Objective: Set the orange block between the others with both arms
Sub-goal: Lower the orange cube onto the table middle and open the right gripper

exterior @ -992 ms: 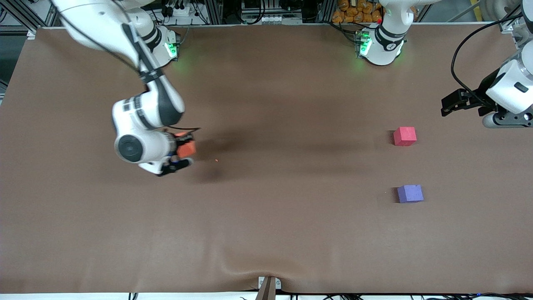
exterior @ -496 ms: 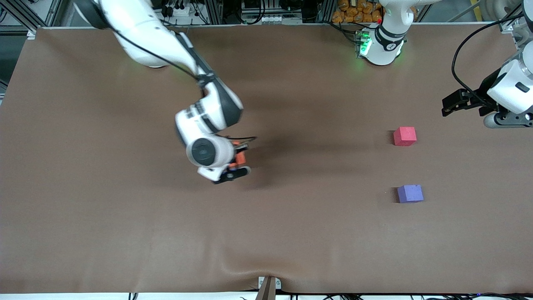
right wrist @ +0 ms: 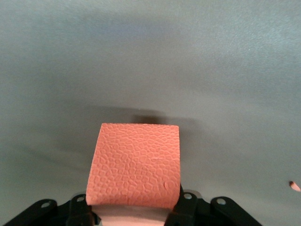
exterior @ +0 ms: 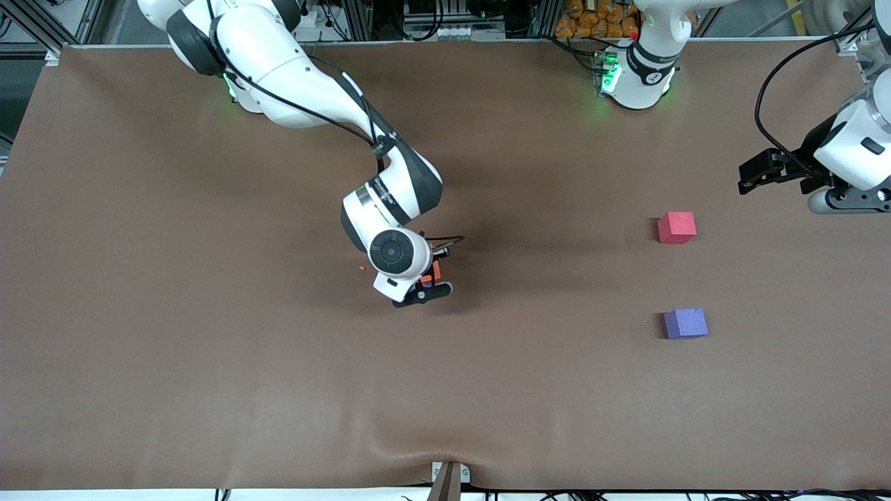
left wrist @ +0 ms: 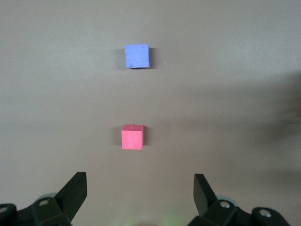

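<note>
The orange block (right wrist: 136,165) sits between the jaws of my right gripper (right wrist: 134,207), which is shut on it. In the front view that gripper (exterior: 430,280) hangs low over the middle of the table, and only a sliver of the orange block (exterior: 435,271) shows under the wrist. The red-pink cube (exterior: 676,227) and the purple-blue cube (exterior: 686,323) lie toward the left arm's end, the purple-blue one nearer the camera, with a gap between them. My left gripper (exterior: 748,177) waits open above the table beside the red-pink cube (left wrist: 132,137), its view also taking in the purple-blue cube (left wrist: 137,56).
A tiny orange crumb (exterior: 362,268) lies on the brown table cover beside the right wrist. The cover bulges in a wrinkle (exterior: 418,445) by the table edge nearest the camera. Both arm bases (exterior: 637,76) stand along the table's farthest edge.
My right arm has carried the orange block from the right arm's end to the middle of the table. The left arm and both cubes have not moved.
</note>
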`<state>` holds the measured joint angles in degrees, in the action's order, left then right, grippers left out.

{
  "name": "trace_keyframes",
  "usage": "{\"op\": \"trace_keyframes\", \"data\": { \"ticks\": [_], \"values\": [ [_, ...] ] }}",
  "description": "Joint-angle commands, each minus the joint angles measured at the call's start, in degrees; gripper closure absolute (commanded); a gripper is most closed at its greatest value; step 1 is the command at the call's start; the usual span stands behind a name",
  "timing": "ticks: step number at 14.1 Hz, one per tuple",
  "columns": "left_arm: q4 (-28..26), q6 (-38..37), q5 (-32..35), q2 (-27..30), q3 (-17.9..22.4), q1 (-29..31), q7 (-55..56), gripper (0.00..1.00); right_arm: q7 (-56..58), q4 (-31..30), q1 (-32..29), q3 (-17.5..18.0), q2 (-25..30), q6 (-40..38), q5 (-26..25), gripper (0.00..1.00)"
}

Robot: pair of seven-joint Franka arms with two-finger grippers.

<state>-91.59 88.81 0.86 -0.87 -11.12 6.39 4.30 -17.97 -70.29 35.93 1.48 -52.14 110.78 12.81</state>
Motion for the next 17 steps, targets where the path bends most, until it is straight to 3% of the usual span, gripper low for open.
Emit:
{"op": "trace_keyframes", "data": {
  "ticks": [1,7,9,14,17],
  "values": [
    [0.0,0.49,-0.77,0.25,-0.21,0.47,-1.05,0.0,-1.46,2.44,0.02,-0.34,-0.43,-1.17,1.25,0.0],
    [0.01,1.81,-0.77,-0.36,-0.65,-0.15,-0.53,0.0,-0.76,2.79,-5.68,-0.69,4.58,-6.97,0.99,0.0],
    [0.01,2.77,-0.94,-0.89,-0.83,-0.5,0.26,0.0,0.03,2.7,-8.32,-0.95,8.79,-7.51,0.55,0.0],
    [0.71,7.86,-0.77,-7.9,-0.83,-9.79,13.41,0.0,5.99,1.82,-14.91,-1.3,14.07,-16.02,-4.01,0.0],
    [6.66,9.98,-0.77,-15.89,-0.74,-17.26,23.87,0.0,9.16,1.38,-20.35,-1.3,15.22,-21.03,-7.09,0.0]
  ]
}}
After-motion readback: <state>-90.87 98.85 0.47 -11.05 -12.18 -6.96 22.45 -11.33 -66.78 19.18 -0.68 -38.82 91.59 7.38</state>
